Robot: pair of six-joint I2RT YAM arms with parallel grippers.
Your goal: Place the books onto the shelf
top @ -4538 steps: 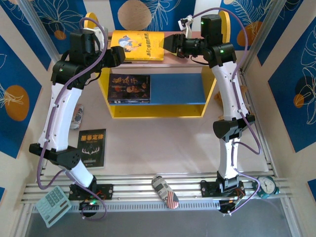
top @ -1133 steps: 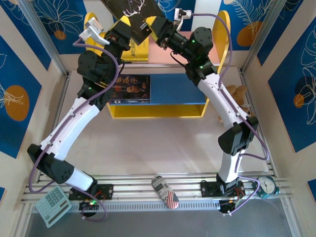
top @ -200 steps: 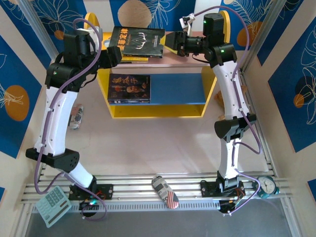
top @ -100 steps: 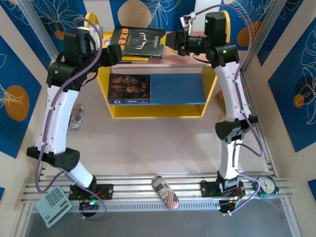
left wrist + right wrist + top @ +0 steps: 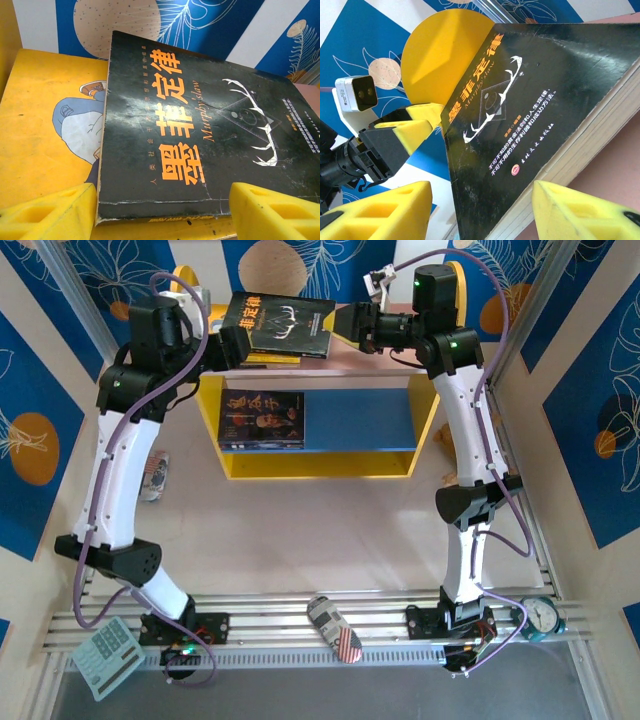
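Up at the pink top board of the shelf, the left claw is spread wide. Its yellow fingers sit at the black book's near left corner and partway along its near edge, not pinching anything. The right claw is the same deal from the other side: spread wide, with a corner of the black book poking in between its fingers and the page edges showing. That book, the one with the gold title, lies flat on top of the yellow book, and both sit on the left part of the pink board. One level down, a brown-black book with an orange panel lies at the left end of the blue lower board. Further out on the worktop there's a patterned can between the arm bases, a calculator at the near left and a clock at the near right.
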